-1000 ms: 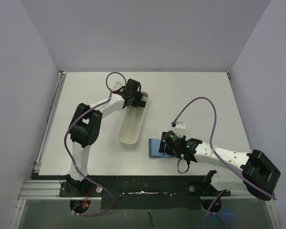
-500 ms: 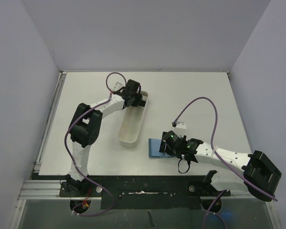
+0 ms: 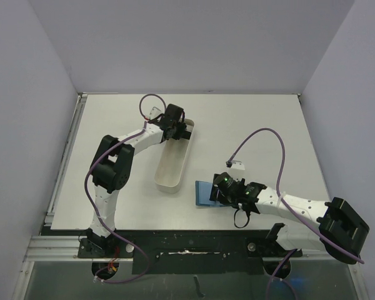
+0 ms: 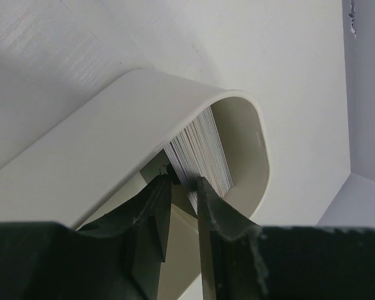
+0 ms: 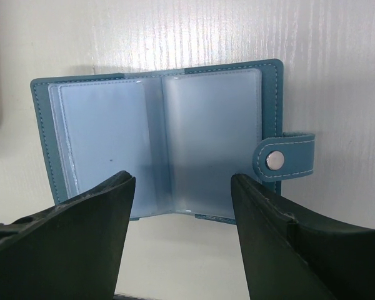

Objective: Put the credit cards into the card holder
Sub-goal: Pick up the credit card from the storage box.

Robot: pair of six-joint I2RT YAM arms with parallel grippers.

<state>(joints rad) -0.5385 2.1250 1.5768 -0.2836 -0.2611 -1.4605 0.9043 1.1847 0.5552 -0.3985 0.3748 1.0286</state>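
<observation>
The teal-blue card holder lies open on the table with its clear pockets up and its snap tab at the right; it also shows in the top view. My right gripper is open wide just above its near edge, holding nothing. The credit cards stand on edge as a stack at the far end of the white oblong tray. My left gripper reaches into that end, its jaws narrowed around the edge of the stack, with a dark card between the tips.
The white tray lies lengthwise at the table's middle left, with the left arm along its left side. A purple cable arcs over the table from the right arm. Grey walls stand on three sides.
The right arm has shifted very slightly over the card holder. The left arm has not moved.
</observation>
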